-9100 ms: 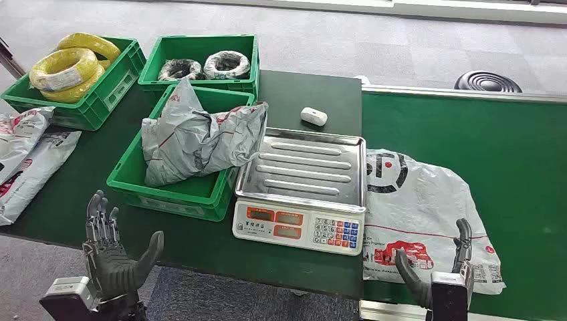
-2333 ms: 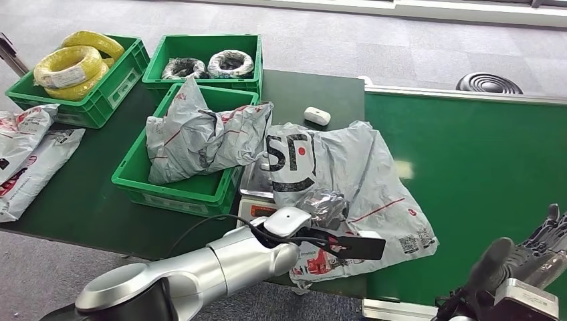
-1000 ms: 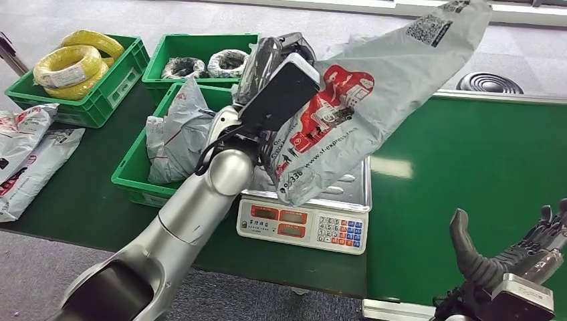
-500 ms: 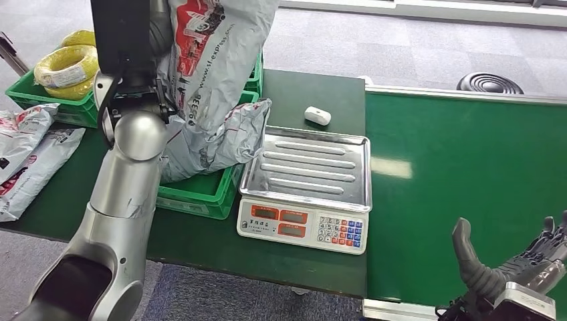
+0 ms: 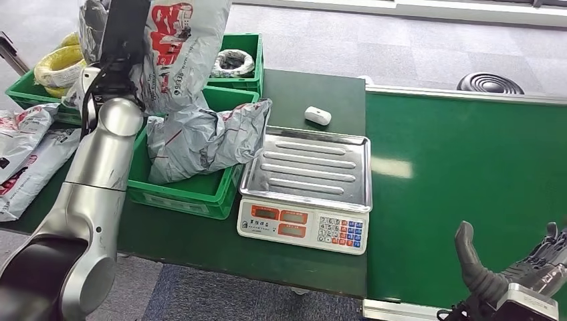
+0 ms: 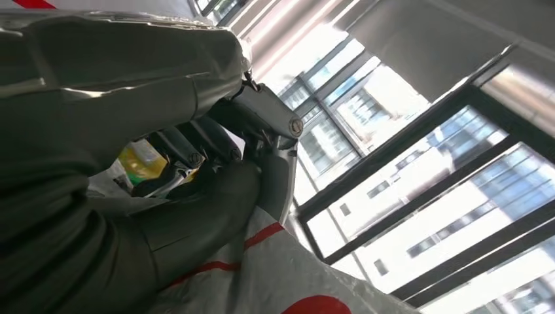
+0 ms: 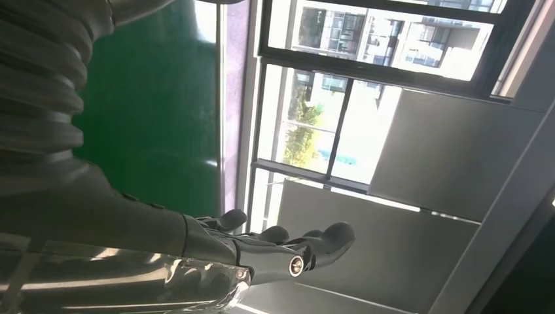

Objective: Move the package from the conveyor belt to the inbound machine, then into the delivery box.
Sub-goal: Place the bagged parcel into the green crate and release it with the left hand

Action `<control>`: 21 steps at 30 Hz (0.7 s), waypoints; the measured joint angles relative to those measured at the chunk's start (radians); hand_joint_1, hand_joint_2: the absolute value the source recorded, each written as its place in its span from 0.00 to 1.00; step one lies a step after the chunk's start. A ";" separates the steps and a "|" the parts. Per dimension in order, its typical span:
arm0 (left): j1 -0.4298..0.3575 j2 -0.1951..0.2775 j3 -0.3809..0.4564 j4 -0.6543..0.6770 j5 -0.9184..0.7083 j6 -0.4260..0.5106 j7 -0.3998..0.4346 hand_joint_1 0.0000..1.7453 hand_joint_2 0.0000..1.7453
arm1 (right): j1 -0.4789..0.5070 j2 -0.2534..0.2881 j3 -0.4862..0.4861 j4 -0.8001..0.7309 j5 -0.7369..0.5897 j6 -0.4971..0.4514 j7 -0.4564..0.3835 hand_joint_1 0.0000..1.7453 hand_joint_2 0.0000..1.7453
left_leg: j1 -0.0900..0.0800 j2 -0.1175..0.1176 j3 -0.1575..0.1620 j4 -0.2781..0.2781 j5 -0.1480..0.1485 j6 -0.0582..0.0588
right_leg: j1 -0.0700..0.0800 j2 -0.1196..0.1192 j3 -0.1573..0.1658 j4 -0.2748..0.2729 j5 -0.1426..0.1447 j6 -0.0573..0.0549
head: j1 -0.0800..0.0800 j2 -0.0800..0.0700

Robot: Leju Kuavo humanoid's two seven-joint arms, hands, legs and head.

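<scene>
Left robot hand (image 6: 216,176) raised at 11 o'clock, fingers clamped on grey package (image 5: 177,53) hanging above green delivery box (image 5: 194,190), scale (image 5: 304,194) at centre of desk (image 5: 307,90), right robot hand (image 5: 511,277) at 5 o'clock over conveyor belt (image 5: 468,160), fingers apart, holding nothing

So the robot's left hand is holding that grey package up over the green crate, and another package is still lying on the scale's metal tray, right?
Not quite. The left hand does hold the grey package up over the green crate, but the head view shows the scale's metal tray bare, with no package on it.
</scene>
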State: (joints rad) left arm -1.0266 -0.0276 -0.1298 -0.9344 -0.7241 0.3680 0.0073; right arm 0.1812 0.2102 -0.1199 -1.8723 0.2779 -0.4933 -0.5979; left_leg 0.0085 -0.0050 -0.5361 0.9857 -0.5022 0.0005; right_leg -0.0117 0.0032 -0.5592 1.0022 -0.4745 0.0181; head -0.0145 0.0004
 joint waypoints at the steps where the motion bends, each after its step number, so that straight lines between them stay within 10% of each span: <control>1: -0.003 0.010 0.004 0.039 -0.002 -0.005 -0.005 1.00 1.00 | 0.000 0.000 0.000 0.000 0.001 -0.001 0.003 0.00 1.00 | 0.000 0.000 0.000 0.000 0.000 0.000 | 0.000 0.000 0.000 0.000 0.000 0.000 | 0.000 0.000; 21: -0.056 0.094 -0.002 0.480 -0.064 -0.421 0.098 1.00 1.00 | 0.017 -0.001 -0.005 0.001 0.012 0.007 0.009 0.00 1.00 | 0.000 0.000 0.000 0.000 0.000 0.000 | 0.000 0.001 0.000 0.000 0.000 -0.001 | 0.000 0.000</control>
State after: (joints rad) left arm -1.0825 0.0663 -0.1315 -0.4543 -0.7876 -0.0533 0.1052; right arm 0.1980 0.2094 -0.1245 -1.8712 0.2897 -0.4860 -0.5892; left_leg 0.0086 -0.0048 -0.5365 0.9856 -0.5020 0.0002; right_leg -0.0115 0.0044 -0.5597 1.0026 -0.4741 0.0176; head -0.0146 0.0004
